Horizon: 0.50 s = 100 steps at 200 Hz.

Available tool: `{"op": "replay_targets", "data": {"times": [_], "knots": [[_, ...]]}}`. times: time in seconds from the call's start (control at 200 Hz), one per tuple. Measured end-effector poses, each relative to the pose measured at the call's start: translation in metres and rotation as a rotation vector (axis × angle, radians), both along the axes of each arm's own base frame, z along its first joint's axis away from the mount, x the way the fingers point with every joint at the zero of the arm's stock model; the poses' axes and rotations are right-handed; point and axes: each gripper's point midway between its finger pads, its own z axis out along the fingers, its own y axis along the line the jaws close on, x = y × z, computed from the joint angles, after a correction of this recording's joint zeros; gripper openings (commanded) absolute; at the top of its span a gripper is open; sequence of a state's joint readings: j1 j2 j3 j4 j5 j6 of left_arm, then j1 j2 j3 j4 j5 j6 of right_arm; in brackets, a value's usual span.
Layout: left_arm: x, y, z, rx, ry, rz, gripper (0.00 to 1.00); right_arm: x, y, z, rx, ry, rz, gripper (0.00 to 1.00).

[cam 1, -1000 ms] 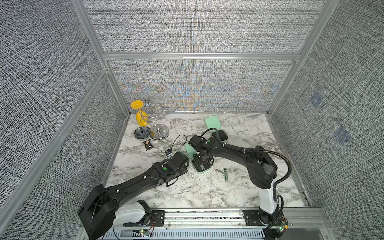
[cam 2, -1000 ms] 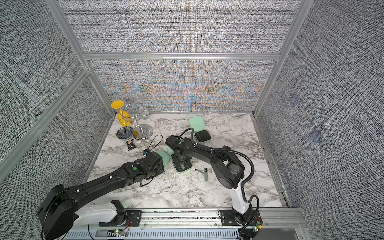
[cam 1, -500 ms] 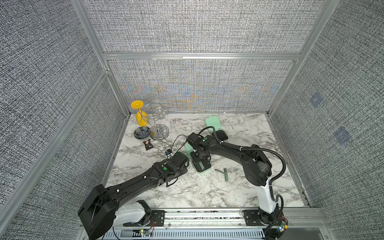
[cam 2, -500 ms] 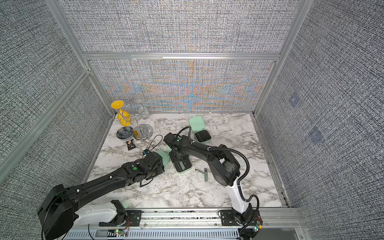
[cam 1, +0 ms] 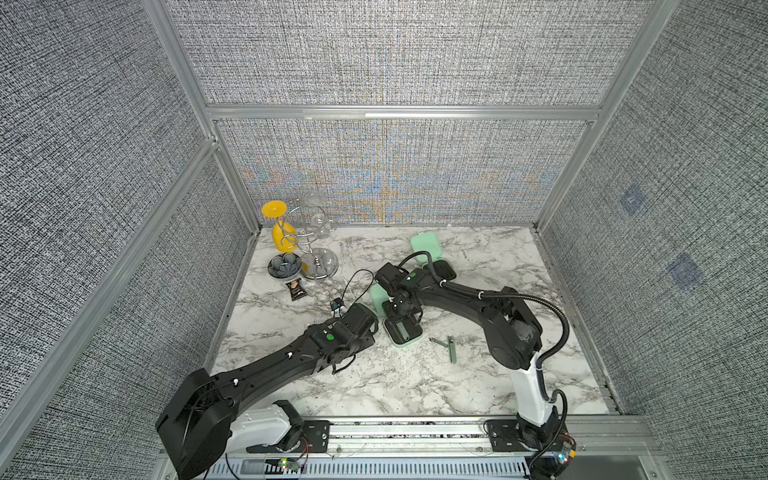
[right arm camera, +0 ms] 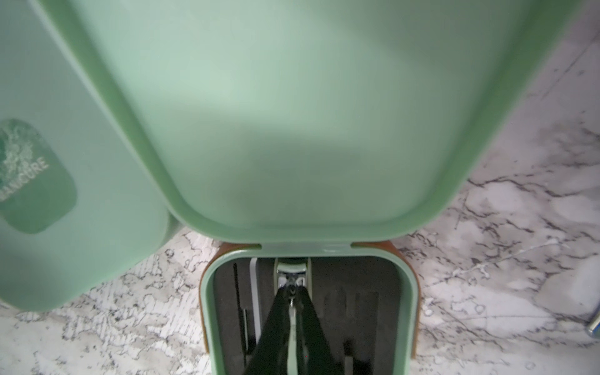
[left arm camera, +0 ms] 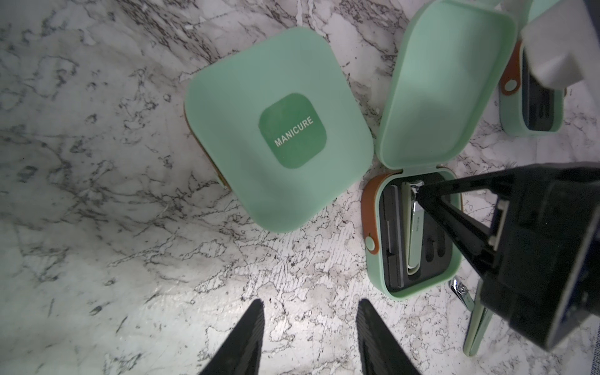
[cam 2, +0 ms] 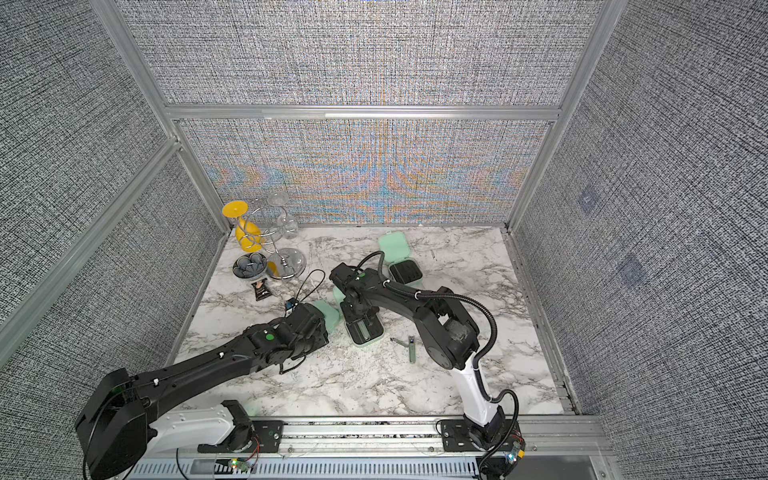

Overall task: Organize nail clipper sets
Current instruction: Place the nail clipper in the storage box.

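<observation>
Three mint-green cases of the nail clipper sets lie mid-table. A closed case (left arm camera: 279, 130) labelled MANICURE sits beyond my left gripper (left arm camera: 310, 311), which is open over bare marble. Beside it stands an open case (cam 1: 402, 332) with its lid (left arm camera: 444, 81) raised. A nail clipper (left arm camera: 414, 240) lies in its black insert. My right gripper (right arm camera: 292, 292) reaches into that case and is shut on the clipper's head end. A third case (cam 1: 444, 270) lies open further back. A loose clipper (cam 1: 438, 341) and a slim green tool (cam 1: 451, 351) lie right of the open case.
At the back left stand a wire rack (cam 1: 316, 266) with a yellow glass (cam 1: 280, 232), a dark flower-shaped dish (cam 1: 284, 266) and a black packet (cam 1: 296, 289). A thin cable (cam 1: 357, 282) loops near the left wrist. Grey walls close in three sides.
My right gripper's fingers have closed inside the open case, and that arm has shifted slightly toward the back left. The left arm has stayed still.
</observation>
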State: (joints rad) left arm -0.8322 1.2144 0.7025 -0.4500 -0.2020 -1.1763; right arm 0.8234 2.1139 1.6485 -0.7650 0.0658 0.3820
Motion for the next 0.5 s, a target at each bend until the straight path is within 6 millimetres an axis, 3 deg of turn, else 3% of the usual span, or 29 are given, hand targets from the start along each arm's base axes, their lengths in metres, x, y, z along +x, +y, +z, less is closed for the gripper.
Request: {"op": "replay_targets", "data": {"times": [0.5], "knots": [[0.000, 0.001, 0.000, 0.001, 0.000, 0.002, 0.49, -0.006, -0.003, -0.010, 0.014, 0.011, -0.008, 0.12]]}}
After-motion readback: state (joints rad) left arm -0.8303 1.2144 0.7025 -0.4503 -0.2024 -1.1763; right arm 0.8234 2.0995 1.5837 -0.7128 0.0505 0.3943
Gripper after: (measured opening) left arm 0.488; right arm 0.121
